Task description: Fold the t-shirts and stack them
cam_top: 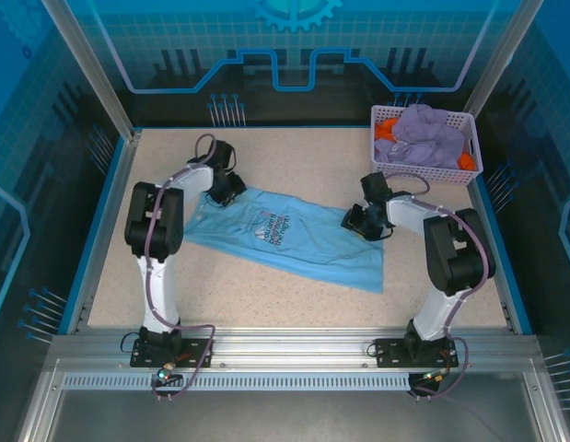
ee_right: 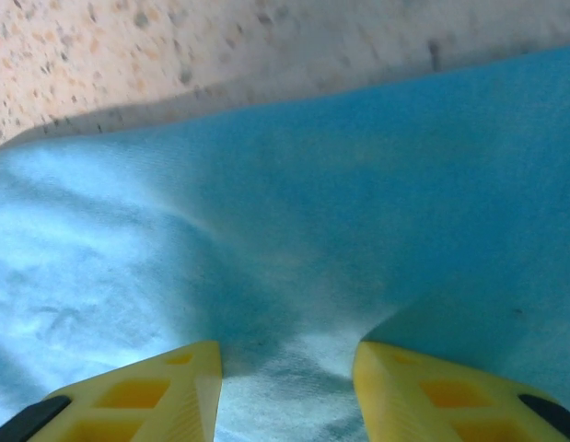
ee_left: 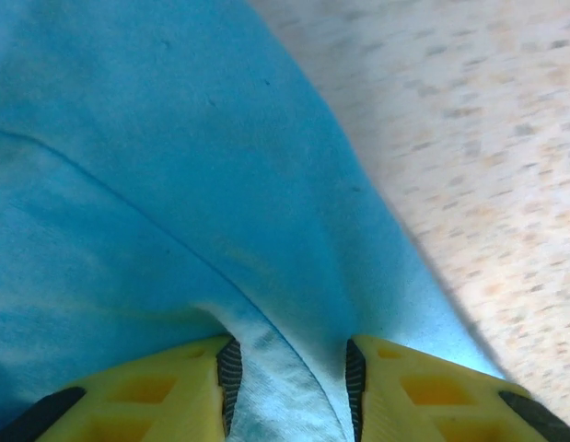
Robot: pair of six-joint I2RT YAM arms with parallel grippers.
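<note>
I'm at the blue t-shirt [cam_top: 303,244] mid-frame with the left gripper [ee_left: 289,368] and right gripper [ee_right: 287,364] part open, seemingly flattening it before folding an edge across.

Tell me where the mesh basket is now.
Top external view: the mesh basket sits at the table's far right corner, beyond the right gripper part open over the blue t-shirt; a purple t-shirt and an orange t-shirt lie inside.

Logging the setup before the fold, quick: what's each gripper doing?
Left gripper: part open over the blue t-shirt.
Right gripper: part open over the same blue t-shirt.
</note>
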